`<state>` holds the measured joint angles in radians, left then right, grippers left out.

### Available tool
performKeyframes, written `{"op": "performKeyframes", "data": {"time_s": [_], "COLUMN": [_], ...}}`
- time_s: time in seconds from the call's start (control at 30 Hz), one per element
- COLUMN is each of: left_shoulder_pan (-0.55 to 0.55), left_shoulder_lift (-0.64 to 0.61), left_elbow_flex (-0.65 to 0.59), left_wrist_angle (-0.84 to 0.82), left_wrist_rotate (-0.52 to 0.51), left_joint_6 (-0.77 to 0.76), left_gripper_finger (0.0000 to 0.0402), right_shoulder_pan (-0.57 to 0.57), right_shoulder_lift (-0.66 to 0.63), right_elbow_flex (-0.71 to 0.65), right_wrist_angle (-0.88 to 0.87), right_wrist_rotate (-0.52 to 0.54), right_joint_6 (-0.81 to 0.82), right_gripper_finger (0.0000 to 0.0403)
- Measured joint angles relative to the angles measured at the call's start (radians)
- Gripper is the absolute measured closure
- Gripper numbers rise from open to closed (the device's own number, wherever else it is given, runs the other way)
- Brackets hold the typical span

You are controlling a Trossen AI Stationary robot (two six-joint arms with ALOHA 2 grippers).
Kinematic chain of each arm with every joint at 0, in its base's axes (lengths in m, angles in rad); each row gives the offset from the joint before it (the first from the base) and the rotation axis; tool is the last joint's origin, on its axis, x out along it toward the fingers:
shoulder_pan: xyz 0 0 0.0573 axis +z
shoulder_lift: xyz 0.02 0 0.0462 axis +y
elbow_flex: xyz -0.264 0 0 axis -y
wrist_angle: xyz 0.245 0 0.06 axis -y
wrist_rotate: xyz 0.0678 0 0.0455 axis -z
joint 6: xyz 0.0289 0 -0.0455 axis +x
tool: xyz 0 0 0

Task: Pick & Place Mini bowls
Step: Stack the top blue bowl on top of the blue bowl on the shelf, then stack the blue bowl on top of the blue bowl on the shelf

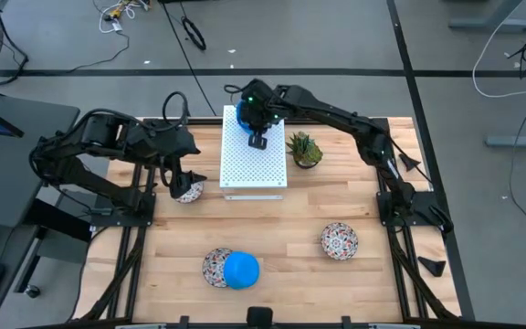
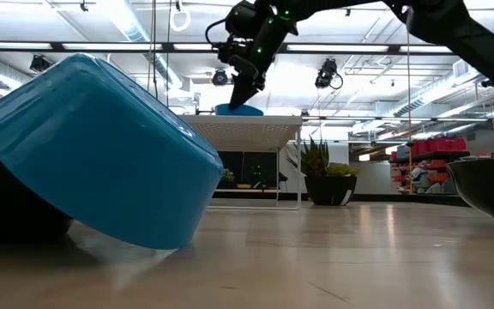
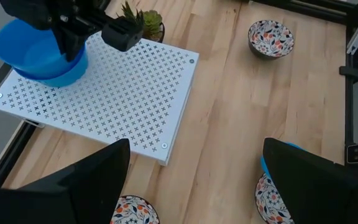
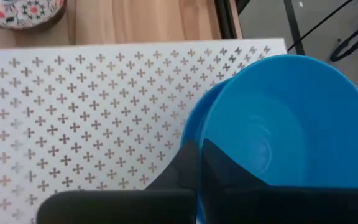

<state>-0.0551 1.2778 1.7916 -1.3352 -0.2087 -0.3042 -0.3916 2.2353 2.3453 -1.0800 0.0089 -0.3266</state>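
My right gripper (image 1: pixel 248 122) is shut on a plain blue mini bowl (image 1: pixel 239 119) at the far left corner of the white perforated box (image 1: pixel 255 163). In the right wrist view a second blue rim (image 4: pixel 194 121) shows under this bowl (image 4: pixel 278 118). My left gripper (image 1: pixel 182 179) hangs open over a floral mini bowl (image 1: pixel 191 192) standing on the table left of the box. Another blue bowl (image 1: pixel 243 270) leans tilted against a floral bowl (image 1: pixel 214 267) near the near edge. A third floral bowl (image 1: pixel 339 240) stands to the right. My right gripper (image 4: pixel 197 158) pinches the blue bowl's rim (image 4: pixel 205 134), one finger (image 4: pixel 229 171) inside the bowl and one (image 4: pixel 180 168) outside. The fingers come from above, pointing down. The bowl stays upright over the box's corner; whether it rests there or hangs just clear, I cannot tell.
A small green potted plant (image 1: pixel 304 149) stands just right of the box. Bare wood lies between the box and the near bowls. In the low view the tilted blue bowl (image 2: pixel 93 154) fills the left foreground. Dark arm frames flank both table sides.
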Motion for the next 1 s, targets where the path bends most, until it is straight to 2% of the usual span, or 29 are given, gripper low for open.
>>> {"op": "performKeyframes", "data": {"time_s": [0.13, 0.27, 0.73, 1.0], "left_shoulder_pan": [0.000, 0.000, 0.000, 0.000], "left_shoulder_lift": [0.000, 0.000, 0.000, 0.000], "left_elbow_flex": [0.000, 0.000, 0.000, 0.000], "left_wrist_angle": [-0.001, 0.000, 0.000, 0.000], "left_wrist_rotate": [0.001, 0.011, 0.011, 0.012], "left_joint_6": [0.000, 0.000, 0.002, 0.004], "left_gripper_finger": [0.0028, 0.0028, 0.0028, 0.0028], "right_shoulder_pan": [-0.001, -0.001, 0.003, 0.013], "right_shoulder_lift": [-0.002, -0.002, -0.019, -0.106], "right_elbow_flex": [-0.018, -0.019, -0.020, -0.020], "right_wrist_angle": [0.018, 0.020, 0.015, -0.009], "right_wrist_rotate": [0.001, 0.002, 0.001, 0.001], "right_joint_6": [-0.009, -0.051, -0.064, 0.047], "right_gripper_finger": [0.0400, 0.0380, 0.0231, 0.0194]}}
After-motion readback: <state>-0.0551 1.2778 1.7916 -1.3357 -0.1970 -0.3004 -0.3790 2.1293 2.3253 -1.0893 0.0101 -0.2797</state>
